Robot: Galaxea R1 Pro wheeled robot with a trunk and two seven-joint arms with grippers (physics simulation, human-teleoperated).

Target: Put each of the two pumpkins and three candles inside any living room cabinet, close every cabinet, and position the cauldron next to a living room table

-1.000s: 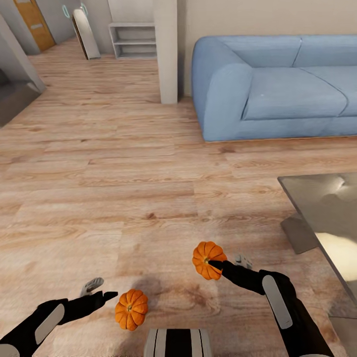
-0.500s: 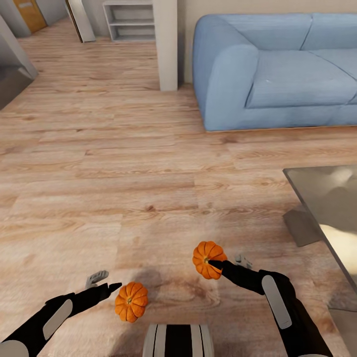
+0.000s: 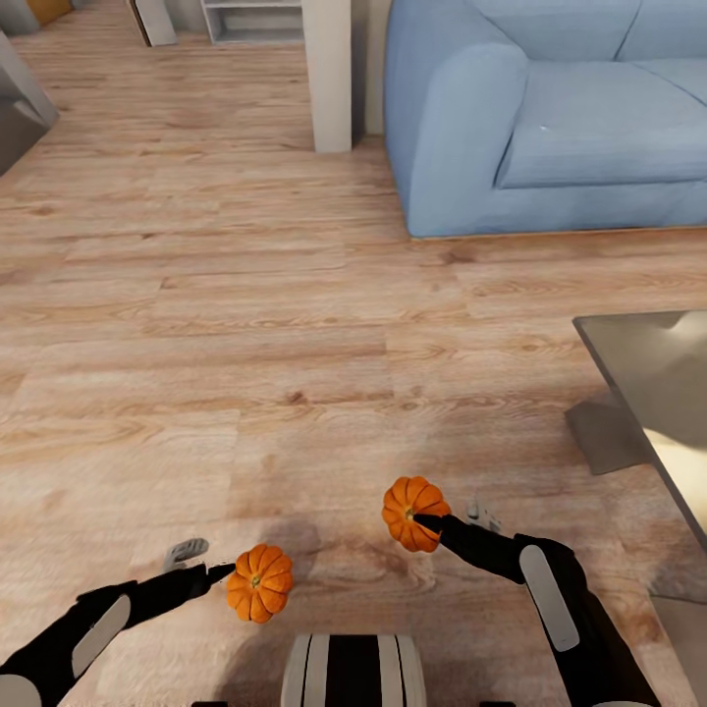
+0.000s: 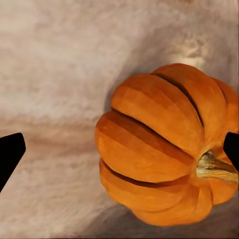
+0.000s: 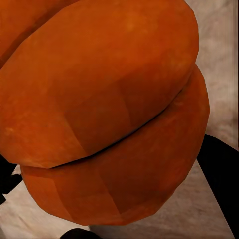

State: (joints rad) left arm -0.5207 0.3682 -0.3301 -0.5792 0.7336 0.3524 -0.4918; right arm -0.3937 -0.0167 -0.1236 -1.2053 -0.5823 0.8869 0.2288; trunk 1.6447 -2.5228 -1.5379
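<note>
One orange pumpkin (image 3: 259,582) lies on the wood floor near the robot's base. My left gripper (image 3: 208,561) is open beside it, its black fingertip at the pumpkin's side. In the left wrist view this pumpkin (image 4: 164,149) sits between the two spread fingers, close to one of them. My right gripper (image 3: 439,518) is shut on a second pumpkin (image 3: 410,513), held above the floor; the right wrist view shows that pumpkin (image 5: 109,114) very close, with black fingers on either side. The glass-topped table (image 3: 653,393) stands at the right. The candles, cabinet and cauldron are out of view.
A blue sofa (image 3: 550,128) stands ahead on the right, and a pale square pillar (image 3: 329,74) rises to its left. A low white shelf unit (image 3: 250,18) stands at the far wall. Wide wood floor (image 3: 196,324) stretches ahead and to the left.
The camera has tipped down and the view has shifted. My left gripper has closed in on the floor pumpkin until its fingertip reaches it. The right gripper keeps holding its pumpkin.
</note>
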